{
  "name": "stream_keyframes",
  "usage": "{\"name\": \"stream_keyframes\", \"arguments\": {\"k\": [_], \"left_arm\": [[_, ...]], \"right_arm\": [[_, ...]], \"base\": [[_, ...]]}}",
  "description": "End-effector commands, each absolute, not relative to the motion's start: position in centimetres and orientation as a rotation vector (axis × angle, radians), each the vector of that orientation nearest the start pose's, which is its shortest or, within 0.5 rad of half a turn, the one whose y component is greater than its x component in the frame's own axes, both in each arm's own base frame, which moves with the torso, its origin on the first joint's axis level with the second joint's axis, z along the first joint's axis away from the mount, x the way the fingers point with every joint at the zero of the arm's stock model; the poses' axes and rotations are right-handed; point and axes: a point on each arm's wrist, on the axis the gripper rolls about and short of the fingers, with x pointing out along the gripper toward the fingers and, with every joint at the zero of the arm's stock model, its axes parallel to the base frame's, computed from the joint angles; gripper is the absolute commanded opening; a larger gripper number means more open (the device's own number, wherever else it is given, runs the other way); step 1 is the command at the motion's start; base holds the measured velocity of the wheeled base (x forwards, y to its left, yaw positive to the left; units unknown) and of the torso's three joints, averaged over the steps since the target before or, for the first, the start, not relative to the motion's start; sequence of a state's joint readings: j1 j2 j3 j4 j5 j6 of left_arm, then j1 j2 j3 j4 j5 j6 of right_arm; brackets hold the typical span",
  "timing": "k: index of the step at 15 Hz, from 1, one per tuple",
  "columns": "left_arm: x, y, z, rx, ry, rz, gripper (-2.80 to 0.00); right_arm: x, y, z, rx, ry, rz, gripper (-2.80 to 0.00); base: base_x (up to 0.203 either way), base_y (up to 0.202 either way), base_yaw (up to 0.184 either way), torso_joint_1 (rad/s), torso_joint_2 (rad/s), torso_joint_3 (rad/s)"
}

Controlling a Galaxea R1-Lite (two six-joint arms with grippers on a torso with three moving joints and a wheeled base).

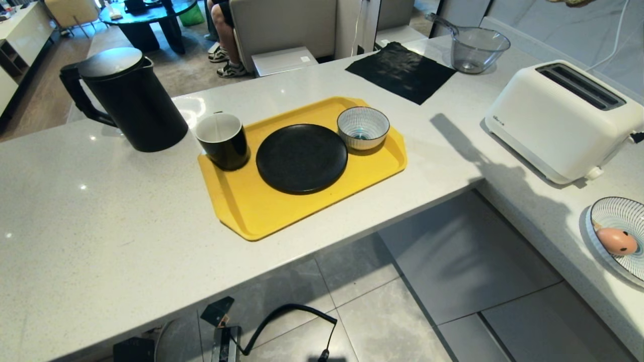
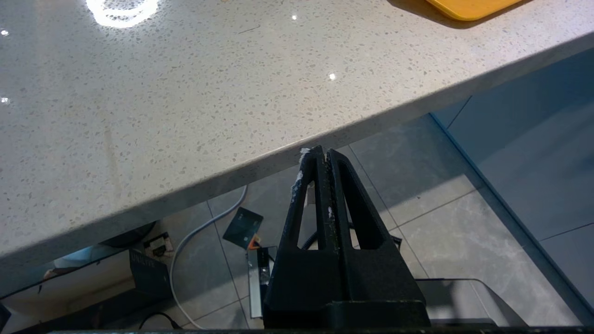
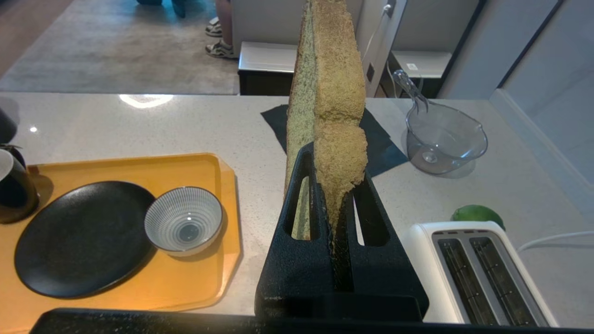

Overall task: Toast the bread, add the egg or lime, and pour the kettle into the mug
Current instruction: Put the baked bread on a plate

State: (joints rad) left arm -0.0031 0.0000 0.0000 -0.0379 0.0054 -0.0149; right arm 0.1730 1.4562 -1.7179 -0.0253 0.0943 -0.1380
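Bread [image 3: 332,93], one slice, stands upright pinched in the right pincer [image 3: 335,195], centre frame left of one two-slot toaster [image 3: 482,273]. Left pincer [image 2: 321,160] is pressed together, empty. One kettle [image 1: 128,100], one mug [image 1: 222,140], one egg [image 1: 617,241] wait.

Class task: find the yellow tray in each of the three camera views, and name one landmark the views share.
Head view: tray at centre, on the counter.
Left wrist view: only a corner at the top edge.
Right wrist view: tray lower left, left of the bread.
Shared landmark: the speckled counter, in all three.
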Motion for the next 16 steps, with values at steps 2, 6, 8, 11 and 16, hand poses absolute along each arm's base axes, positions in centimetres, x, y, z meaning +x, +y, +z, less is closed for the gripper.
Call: {"name": "stream_keyframes", "arguments": {"k": [2,6,8,11,16], "left_arm": [[-2.2,0.0,7.6,-0.015,-0.025,0.003,-2.80],[-2.2,0.0,7.6,-0.015,-0.025,0.003,-2.80],[-2.2,0.0,7.6,-0.015,-0.025,0.003,-2.80],[-2.2,0.0,7.6,-0.015,-0.025,0.003,-2.80],[-2.2,0.0,7.6,-0.015,-0.025,0.003,-2.80]], "right_arm": [[21.1,3.9,44.5,-0.148,-0.307,0.245,-2.80],[21.4,4.3,44.3,-0.176,-0.303,0.256,-2.80],[21.4,4.6,44.3,-0.185,-0.307,0.269,-2.80],[21.4,5.0,44.2,-0.202,-0.311,0.317,-2.80],[21.2,4.9,44.0,-0.208,-0.305,0.321,-2.80]], "base": [[0.000,0.000,0.000,0.000,0.00,0.000],[0.000,0.000,0.000,0.000,0.00,0.000],[0.000,0.000,0.000,0.000,0.00,0.000],[0.002,-0.002,0.027,0.002,0.00,0.002],[0.000,-0.009,0.164,0.002,0.00,0.003]]}}
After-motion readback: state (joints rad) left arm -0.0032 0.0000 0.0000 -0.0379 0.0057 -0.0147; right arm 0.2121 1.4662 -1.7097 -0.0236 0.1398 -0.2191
